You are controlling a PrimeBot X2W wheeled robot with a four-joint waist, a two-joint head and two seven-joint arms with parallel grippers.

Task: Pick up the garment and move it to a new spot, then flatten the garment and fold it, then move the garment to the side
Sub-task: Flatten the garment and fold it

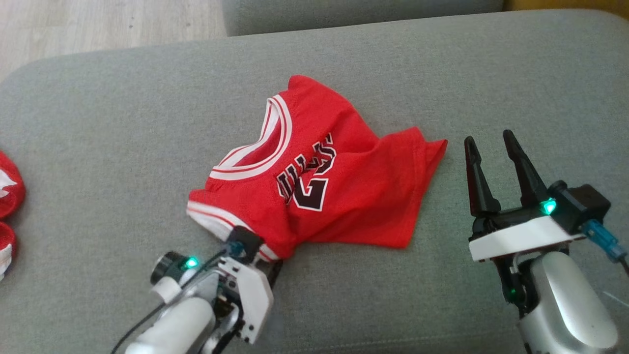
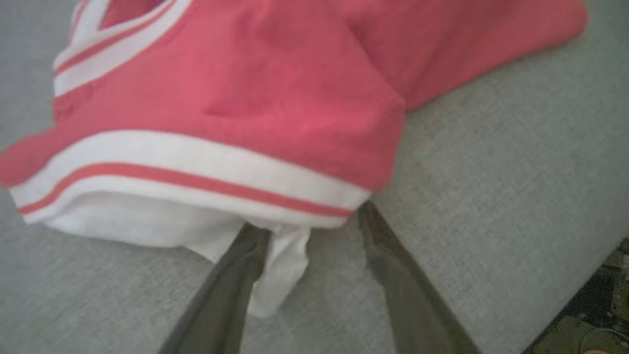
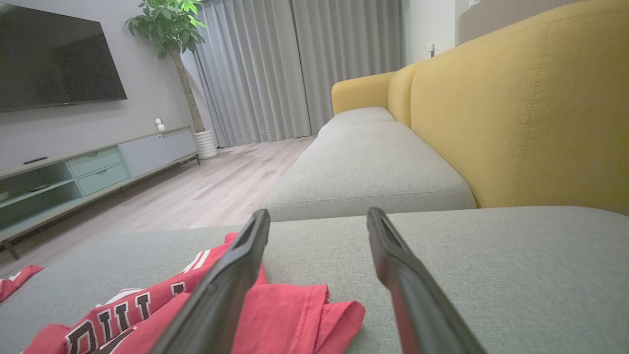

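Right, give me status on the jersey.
Left pincer open at the striped trim of the red jersey. Right pincer open, off the cloth. Jersey rumpled on the grey cushion. Another red garment far left, no obstruction.

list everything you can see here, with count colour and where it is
basketball jersey: one, red with white trim, crumpled mid-cushion
other red garments: two pieces, red and white, head view's left edge
seat cushions: several, grey, under the jersey and beyond
sofa back: one, yellow, behind the cushions
television: one, black, on the wall
potted tree: one, green, white pot, beside the curtains
curtains: grey, far wall
tv cabinet: one, pale, below the television
floor: pale wood
left gripper: dark fingers, open at the jersey's hem
right gripper: dark fingers, open, right of the jersey
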